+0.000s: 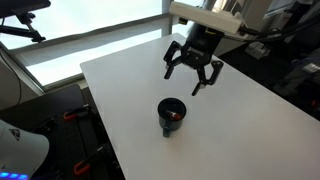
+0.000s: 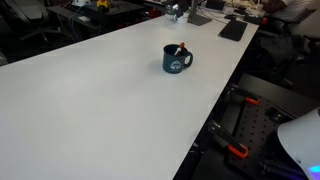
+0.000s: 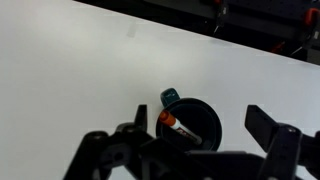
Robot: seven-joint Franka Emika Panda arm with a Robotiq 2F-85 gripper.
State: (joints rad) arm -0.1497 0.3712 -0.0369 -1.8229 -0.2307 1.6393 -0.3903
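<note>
Start at the left of the white table (image 1: 115,80) in an exterior view and move across. You come to the dark blue mug (image 1: 172,115), standing upright not far from the table's edge. A marker with an orange end (image 1: 176,114) sits inside it. Up and a bit to the right hangs your gripper (image 1: 190,78), in the air and not touching the mug. Its fingers are spread wide apart and hold nothing. The wrist view shows the mug (image 3: 195,125) down below, between them.
</note>
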